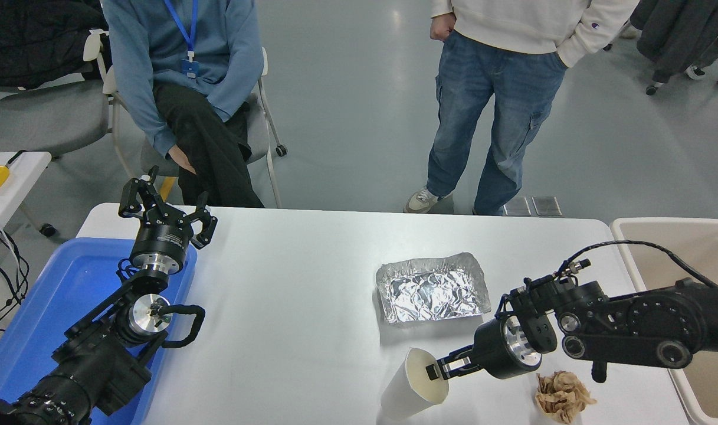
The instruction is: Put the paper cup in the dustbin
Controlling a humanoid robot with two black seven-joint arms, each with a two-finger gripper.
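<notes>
At the far left a blue plastic tray (69,283) lies along the edge of the white table (300,307), and the black left arm is parked over it with the left gripper (169,208) pointing away from the camera, its fingers spread and holding nothing. Past a bare stretch of tabletop, near the front edge, is the small white tapered paper cup (410,385), tilted rather than upright: its long axis runs from lower left to upper right, the narrow closed base pointing down toward the left and the front edge, the cream-coloured mouth facing up and to the right. The black right gripper (438,370) comes in from the right and meets the cup at its mouth, with its fingers pinching the right-hand part of the rolled rim, so the cup's body hangs out to the left of and below the jaws; whether the base touches the table cannot be told. Behind the cup sits a crinkled silver foil tray (432,287), apart from it. Right of the cup, below the right wrist, a crumpled brown paper ball (562,396) lies on the table. At the far right stands the large beige rectangular plastic dustbin (671,230), well apart from the cup.
</notes>
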